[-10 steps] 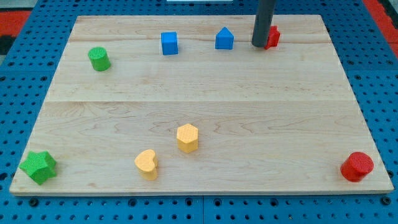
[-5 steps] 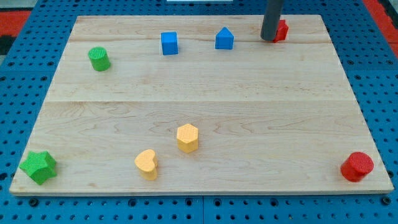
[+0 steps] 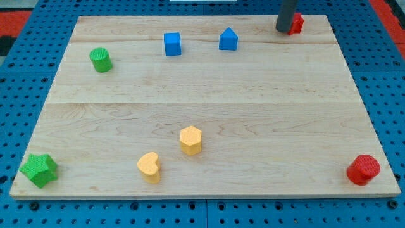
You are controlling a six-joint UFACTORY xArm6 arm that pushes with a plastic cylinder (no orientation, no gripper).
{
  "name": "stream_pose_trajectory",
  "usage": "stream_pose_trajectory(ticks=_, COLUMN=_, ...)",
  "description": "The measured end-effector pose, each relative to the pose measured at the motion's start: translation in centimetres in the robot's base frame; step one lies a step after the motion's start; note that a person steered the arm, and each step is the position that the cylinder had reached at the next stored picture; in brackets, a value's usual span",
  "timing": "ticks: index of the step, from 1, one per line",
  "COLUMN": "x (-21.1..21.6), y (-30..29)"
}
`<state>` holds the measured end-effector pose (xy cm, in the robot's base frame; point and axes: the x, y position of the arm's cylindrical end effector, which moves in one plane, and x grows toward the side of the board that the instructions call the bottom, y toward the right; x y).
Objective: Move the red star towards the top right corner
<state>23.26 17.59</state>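
The red star lies near the board's top right corner, mostly hidden behind my rod; only its right part shows. My tip sits against the star's left side, touching it. The rod comes down from the view's top edge.
A blue cube and a blue house-shaped block lie along the top. A green cylinder is at upper left, a green star at bottom left. A yellow heart and yellow hexagon lie low centre. A red cylinder is at bottom right.
My tip has slid up and to the right, pushing the red star with it towards the top right corner. The other blocks have not moved.
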Motion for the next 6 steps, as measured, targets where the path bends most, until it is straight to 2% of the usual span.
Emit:
stream_pose_trajectory(ticks=4, x=-2.1, y=2.2)
stream_pose_trajectory(ticks=5, x=-1.8, y=1.5)
stream_pose_trajectory(ticks=6, x=0.9, y=-3.5)
